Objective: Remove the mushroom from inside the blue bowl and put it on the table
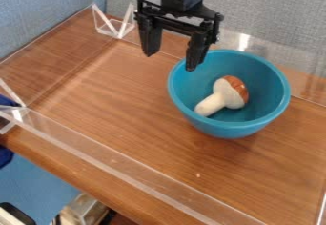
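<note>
We see the mushroom (227, 93) lying on its side inside the blue bowl (261, 115), its reddish-brown cap toward one o'clock and its cream stem toward seven o'clock, resting on the bowl's floor slightly left of centre. The bowl sits on the counter (114, 105) at roughly three o'clock in the view, near the back clear acrylic wall (76, 138). We judge the task to be at its opening stage: the mushroom is not yet lifted, nothing has been placed on the bare wood, and the reach, grasp, lift and set-down all remain. The end effector (173, 50) hangs above the bowl's rim at about eleven o'clock from the bowl's centre, pointing downward, with its two dark fingers spread wide apart. We see nothing between the fingers, and they touch neither mushroom nor, as far as we can tell, the bowl; the right finger appears in front of the rim, but contact cannot be confirmed. We expect that the end effector must shift toward five o'clock and descend before it can close on the mushroom.
</note>
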